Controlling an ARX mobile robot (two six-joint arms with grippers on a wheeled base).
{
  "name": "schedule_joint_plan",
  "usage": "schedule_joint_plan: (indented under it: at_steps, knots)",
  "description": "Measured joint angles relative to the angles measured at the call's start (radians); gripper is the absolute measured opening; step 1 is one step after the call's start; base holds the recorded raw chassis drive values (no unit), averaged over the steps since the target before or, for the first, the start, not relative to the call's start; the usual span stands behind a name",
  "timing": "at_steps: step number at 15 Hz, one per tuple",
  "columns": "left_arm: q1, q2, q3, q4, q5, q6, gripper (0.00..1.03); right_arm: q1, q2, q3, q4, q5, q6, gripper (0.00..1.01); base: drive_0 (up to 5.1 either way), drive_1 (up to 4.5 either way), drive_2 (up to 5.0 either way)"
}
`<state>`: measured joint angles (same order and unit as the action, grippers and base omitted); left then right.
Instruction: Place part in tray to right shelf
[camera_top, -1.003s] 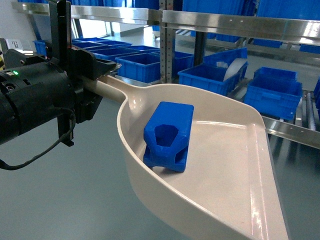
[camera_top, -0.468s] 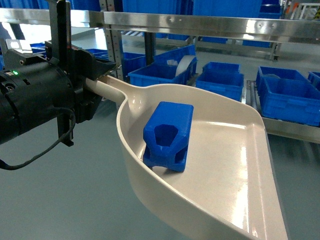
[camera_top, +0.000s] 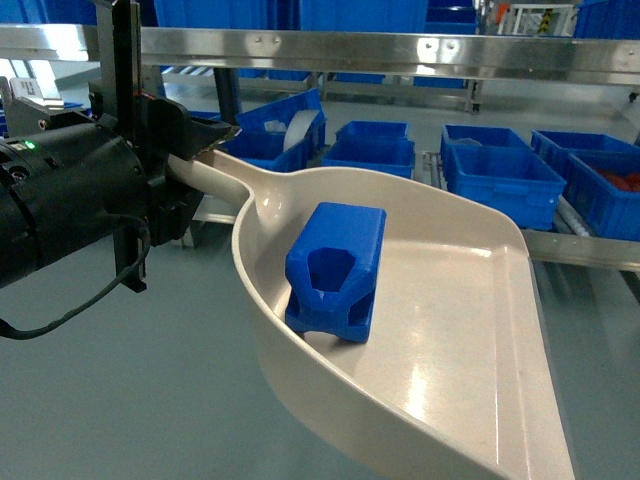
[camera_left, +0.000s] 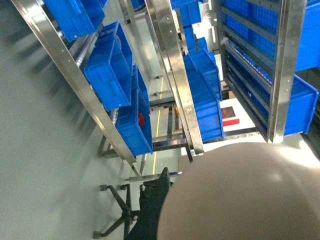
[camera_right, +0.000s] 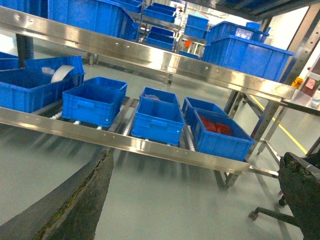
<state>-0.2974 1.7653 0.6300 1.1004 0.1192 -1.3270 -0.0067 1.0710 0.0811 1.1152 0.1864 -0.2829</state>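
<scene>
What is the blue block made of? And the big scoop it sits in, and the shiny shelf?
The block looks like matte blue plastic: even colour, dull faces, moulded hollow. The scoop looks like glossy cream plastic, since the lights glint off its smooth floor and curved rim. The shelf rail looks like bare steel, silvery and mirror-bright with small rivets or bolts.

From my right wrist camera I see the right shelf (camera_right: 150, 145), its flat steel front rail slanting down toward the right, with blue crates (camera_right: 155, 120) sitting side by side on white roller tracks behind it. One crate (camera_right: 220, 132) holds red items; another at far left holds a white roll (camera_right: 61, 73). The right claw's dark fingers (camera_right: 85, 200) frame both lower corners, spread wide apart over grey floor (camera_right: 190, 200).
</scene>
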Motion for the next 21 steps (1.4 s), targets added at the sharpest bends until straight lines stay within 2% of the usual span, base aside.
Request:
schedule_joint_plan:
  at_steps: [7, 21]
  knots:
    - [0.0, 0.0, 0.0, 0.0, 0.0, 0.0, 0.12, 0.0, 0.0, 0.0, 0.0, 0.0, 0.0, 0.98, -1.6, -1.55, -1.6]
    - [0.0, 0.0, 0.0, 0.004, -0.001, 0.0, 0.12, 0.0, 0.0, 0.0, 0.002, 0.003, 0.0, 0.98, 0.0, 0.0, 0.0]
